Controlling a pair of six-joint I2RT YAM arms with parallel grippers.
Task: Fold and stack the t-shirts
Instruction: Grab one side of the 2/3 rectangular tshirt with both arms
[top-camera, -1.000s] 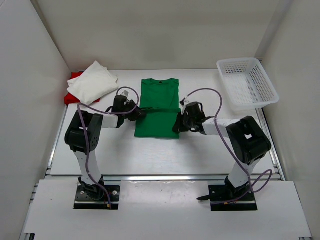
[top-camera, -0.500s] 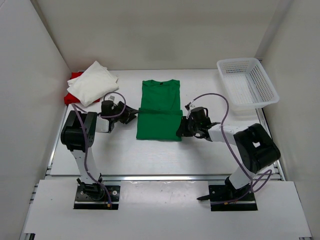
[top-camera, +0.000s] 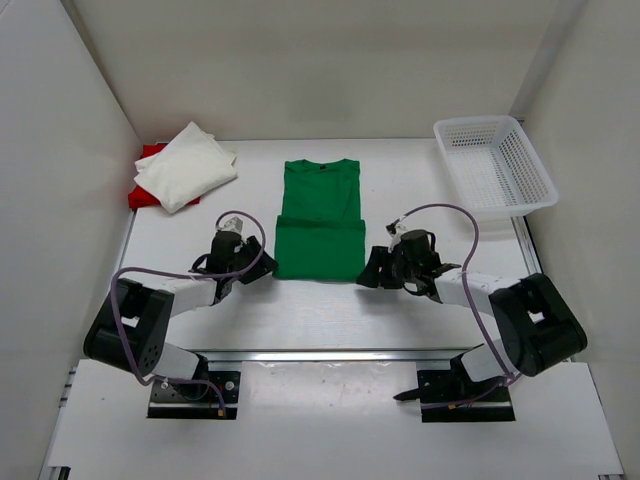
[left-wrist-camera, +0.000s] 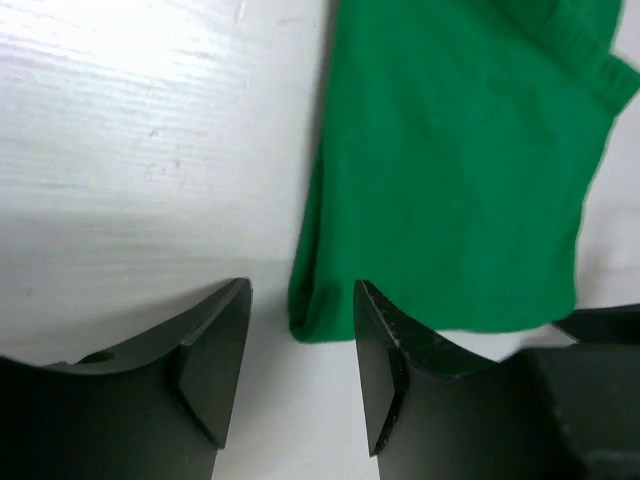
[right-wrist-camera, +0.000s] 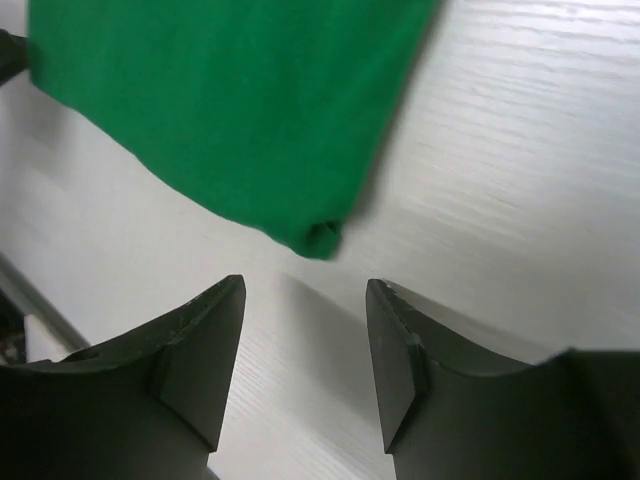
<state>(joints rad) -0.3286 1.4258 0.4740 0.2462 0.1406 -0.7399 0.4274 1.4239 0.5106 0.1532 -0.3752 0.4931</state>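
Gaping left tool, right tool: both empty.

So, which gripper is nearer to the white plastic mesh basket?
Right. The right gripper is by the near right corner of the green cloth t-shirt, nearer the robot than the basket; the left gripper is by the shirt's near left corner, farther off.

Green t-shirt plain; white t-shirt plain; red t-shirt plain; basket white mesh; table white.
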